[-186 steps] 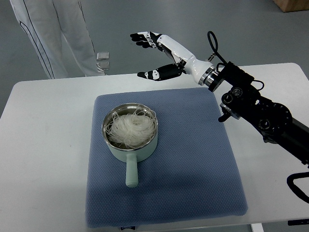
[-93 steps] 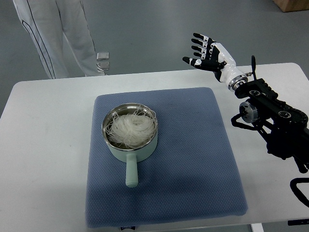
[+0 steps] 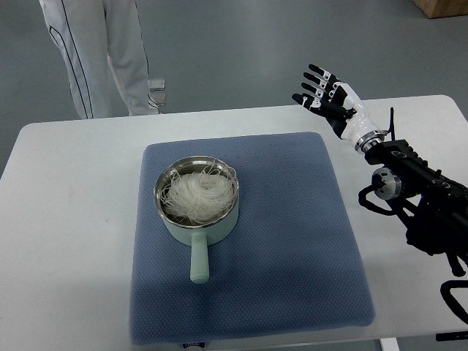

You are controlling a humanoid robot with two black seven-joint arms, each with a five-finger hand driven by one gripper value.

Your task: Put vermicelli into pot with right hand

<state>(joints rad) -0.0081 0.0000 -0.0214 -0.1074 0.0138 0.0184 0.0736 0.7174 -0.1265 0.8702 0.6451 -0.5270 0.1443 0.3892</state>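
A pale green pot (image 3: 197,219) with a long handle pointing toward me stands on a blue mat (image 3: 292,248). A nest of white vermicelli (image 3: 197,194) lies inside the pot. My right hand (image 3: 322,91) is raised over the table's far edge, well to the right of the pot. Its fingers are spread and it holds nothing. The left arm is out of view.
The mat lies on a white table (image 3: 66,219). A person's legs in light trousers (image 3: 99,51) stand beyond the far left edge of the table. My right arm (image 3: 417,190) runs along the table's right side.
My right hand has swung away from above the pot's far side to the right and drawn back toward the table's right edge. The person has shifted slightly.
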